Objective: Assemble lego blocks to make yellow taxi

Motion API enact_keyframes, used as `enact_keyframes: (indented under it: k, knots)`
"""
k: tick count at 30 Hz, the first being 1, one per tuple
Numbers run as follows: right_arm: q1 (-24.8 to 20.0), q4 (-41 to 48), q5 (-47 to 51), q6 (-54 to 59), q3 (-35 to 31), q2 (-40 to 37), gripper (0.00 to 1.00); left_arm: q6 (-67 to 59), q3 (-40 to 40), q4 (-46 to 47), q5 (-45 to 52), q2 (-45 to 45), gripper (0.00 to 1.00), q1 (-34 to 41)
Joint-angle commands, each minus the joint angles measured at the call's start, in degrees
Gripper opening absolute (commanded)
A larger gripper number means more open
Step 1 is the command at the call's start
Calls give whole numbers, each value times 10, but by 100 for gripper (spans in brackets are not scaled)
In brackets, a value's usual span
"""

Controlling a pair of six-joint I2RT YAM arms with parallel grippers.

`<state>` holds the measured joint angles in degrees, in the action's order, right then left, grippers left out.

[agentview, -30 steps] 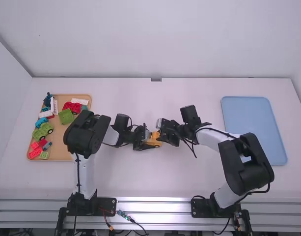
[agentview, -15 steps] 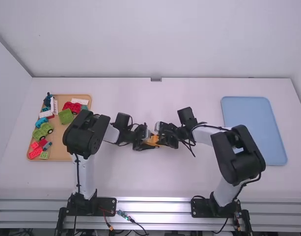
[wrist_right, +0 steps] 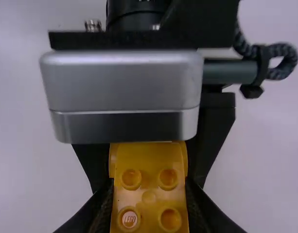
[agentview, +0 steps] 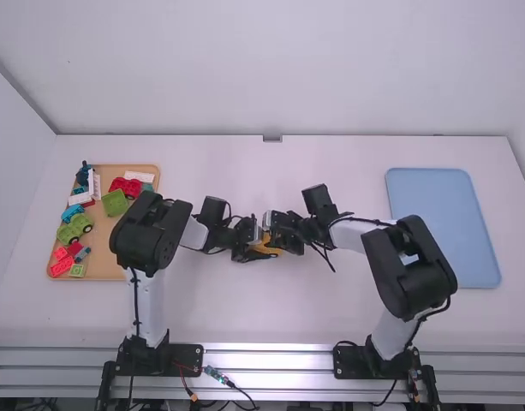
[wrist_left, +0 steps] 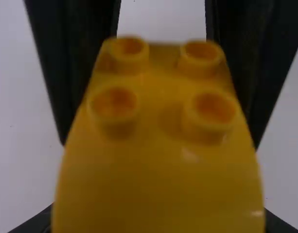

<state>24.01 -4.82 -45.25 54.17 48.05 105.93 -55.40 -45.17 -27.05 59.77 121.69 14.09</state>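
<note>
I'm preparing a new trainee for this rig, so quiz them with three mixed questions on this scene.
1. Fill in: in the left wrist view, the yellow block shows ____ studs.
2. Multiple choice: what colour is the rightmost tray in the high view? (a) green (b) blue (c) black
3. True or false: the left pincer and the right pincer both hold something yellow.

Key: 1. four; 2. b; 3. true

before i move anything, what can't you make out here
Right wrist view: the yellow block's far end, behind the silver housing; its near end, cut off by the bottom edge
Left wrist view: its near end, blurred and cut off by the bottom edge
High view: its studs, too small; part of the tan tray, under the left arm
</note>
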Motion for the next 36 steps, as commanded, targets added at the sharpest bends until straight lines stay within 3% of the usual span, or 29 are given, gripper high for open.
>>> enact_keyframes:
  k: [1,36]
  knots:
    - [4,2,-19,-3,14,24,0,-11,16,6,-48,9,38,-1]
    - [5,10,0,-29,26,26,0,-11,11,11,-48,9,32,-1]
